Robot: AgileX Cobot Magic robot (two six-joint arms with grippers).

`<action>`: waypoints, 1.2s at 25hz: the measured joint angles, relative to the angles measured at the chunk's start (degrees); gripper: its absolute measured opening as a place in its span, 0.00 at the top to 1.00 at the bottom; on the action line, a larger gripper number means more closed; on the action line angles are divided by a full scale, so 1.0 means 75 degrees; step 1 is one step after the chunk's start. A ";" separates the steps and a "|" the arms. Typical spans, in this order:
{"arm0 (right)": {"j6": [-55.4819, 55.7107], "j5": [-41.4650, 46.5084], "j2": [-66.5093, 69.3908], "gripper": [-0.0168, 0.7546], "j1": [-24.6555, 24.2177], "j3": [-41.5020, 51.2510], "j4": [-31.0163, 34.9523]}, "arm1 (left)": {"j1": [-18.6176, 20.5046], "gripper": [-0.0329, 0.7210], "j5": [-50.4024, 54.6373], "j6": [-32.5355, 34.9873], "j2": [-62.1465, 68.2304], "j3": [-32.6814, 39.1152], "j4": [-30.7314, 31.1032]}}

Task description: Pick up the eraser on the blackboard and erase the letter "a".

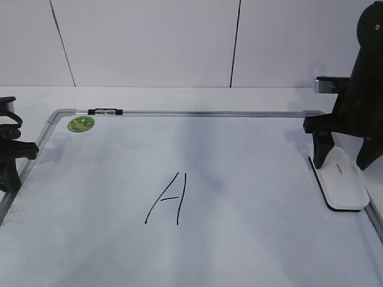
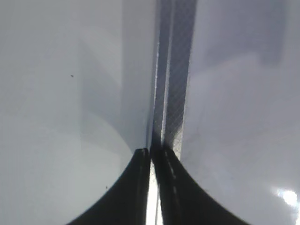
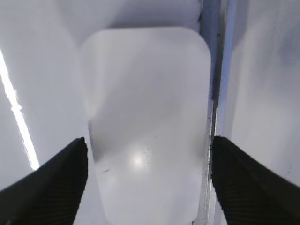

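A white worktop runs back to a pale panelled wall, and nearly all of it is taken up by the blackboard, a white dry-erase surface in a grey metal frame. A tall, angular capital "A" in thin black marker sits near the board's middle; no lowercase "a" can be made out in any view.

The right arm stands over the board's right edge, its gripper lowered with the fingers spread wide, one on each side of the eraser. In the right wrist view the two black fingertips flank the white block without visibly touching it, and the frame rail runs just beside the eraser's right side, between it and the right-hand finger. The eraser lies flat on the board against that right rail, apart from the written letter.

At the left edge the left gripper rests by the frame; the left wrist view shows its fingers pressed together with nothing between them, directly over the rail.

A round green sticker marks the far left corner, and a small black-and-white marker lies along the top rail just beside it.
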 joint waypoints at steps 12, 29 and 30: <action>-0.0037 0.0086 -0.0412 0.17 0.0000 -0.0981 0.0016 | 0.0000 0.91 0.0000 0.0000 0.0000 0.0000 -0.0005; -0.0114 0.0146 -0.1037 0.20 0.0000 -0.0990 0.0164 | 0.0003 0.65 -0.0014 -0.0041 0.0000 -0.0117 0.0055; -0.0127 0.0146 -0.1037 0.20 0.0000 -0.0990 0.0164 | 0.0003 0.62 -0.0014 -0.0041 0.0000 -0.0162 0.0055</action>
